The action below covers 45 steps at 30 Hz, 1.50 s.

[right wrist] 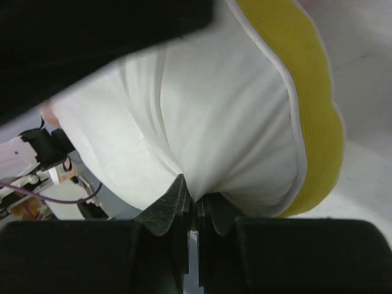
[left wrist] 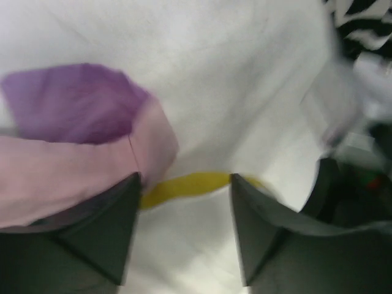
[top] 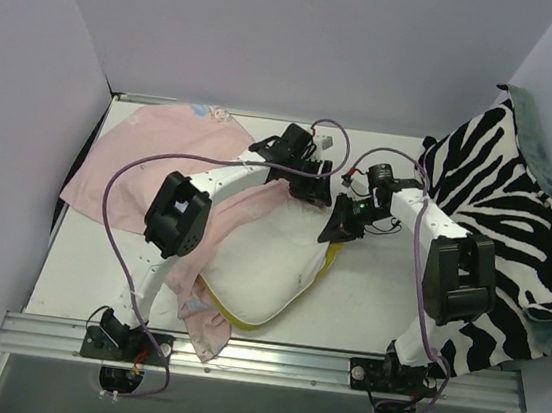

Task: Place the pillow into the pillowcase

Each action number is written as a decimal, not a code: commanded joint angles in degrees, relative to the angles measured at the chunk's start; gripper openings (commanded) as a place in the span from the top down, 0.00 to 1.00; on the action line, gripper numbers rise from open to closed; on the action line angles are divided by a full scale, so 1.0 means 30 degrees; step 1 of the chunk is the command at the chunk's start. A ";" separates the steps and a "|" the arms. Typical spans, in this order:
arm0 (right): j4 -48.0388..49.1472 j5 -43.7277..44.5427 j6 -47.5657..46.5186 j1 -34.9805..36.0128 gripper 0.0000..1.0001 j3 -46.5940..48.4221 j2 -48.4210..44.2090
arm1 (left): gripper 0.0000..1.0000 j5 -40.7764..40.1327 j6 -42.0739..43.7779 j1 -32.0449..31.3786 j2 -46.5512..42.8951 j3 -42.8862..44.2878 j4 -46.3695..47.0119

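Fingers [right wrist: 164, 214] of the right gripper [right wrist: 195, 197] were clamped on the plump white, yellow-banded pillow [top: 267, 266]; the left gripper [left wrist: 185, 184] was held wide; the thin pink fabric pillowcase [top: 152, 146] was spread at ten o'clock.

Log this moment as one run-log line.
left gripper: open over pillow edge, pillowcase at one finger | right gripper: shut on pillow fabric | pillow: mostly uncovered, pillowcase bunched along its left side

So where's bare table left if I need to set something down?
Bare white table at the near-left corner, between the thin pink pillowcase and the front rail. Another patch between the plump white yellow-edged pillow and the zebra-striped blanket, crossed by the right arm. Crowded around the pillow's far end.
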 commanded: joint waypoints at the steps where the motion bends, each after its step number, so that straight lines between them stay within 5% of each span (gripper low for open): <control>1: 0.0178 0.1428 -0.1398 -0.1156 0.96 0.1277 -0.0431 | 0.22 -0.1775 0.5941 0.1297 -0.2377 0.2709 -0.2616; 3: -0.0144 0.1816 -0.1430 -0.2064 0.90 0.2184 -0.0020 | 0.21 -0.3005 0.8273 0.1474 -0.3605 0.2541 -0.4299; 7: -0.1808 0.2434 -0.0348 -0.3150 0.33 0.3154 0.0508 | 0.18 -0.5320 1.3112 0.1475 -0.6417 -0.0853 -0.6178; 10: -0.2574 0.1733 0.0444 -0.3502 0.12 0.2016 -0.0017 | 0.16 -0.6378 1.4462 0.0979 -0.7768 -0.2587 -0.6734; 15: -0.2579 -0.0726 0.1323 -0.3241 0.10 -0.1263 0.0214 | 0.15 -0.8341 1.5109 -0.0135 -0.6834 -0.2736 -0.7675; 23: -0.1083 -0.2019 0.1910 -0.2537 0.24 -0.0802 0.2469 | 0.18 -1.0158 1.5812 -0.0167 -0.3935 -0.1773 -0.7675; 30: -0.0673 -0.2136 0.1676 -0.2390 0.67 -0.0655 0.2763 | 0.56 -1.0544 1.6135 0.0127 -0.3228 -0.0512 -0.7675; 36: 0.0497 -0.3041 0.2814 -0.1806 1.00 -0.0130 0.2851 | 0.98 -0.5949 1.6778 -0.1744 -0.3552 0.0660 -0.8579; 42: 0.5292 -0.5268 0.7173 -0.1716 1.00 0.0020 0.2151 | 1.00 0.2674 1.4387 -0.2861 -0.3434 0.4085 -0.9902; 45: 1.2340 -0.6237 1.3637 -0.1746 1.00 -0.0564 0.1067 | 1.00 0.6231 1.2918 -0.2978 -0.3493 0.6049 -0.9961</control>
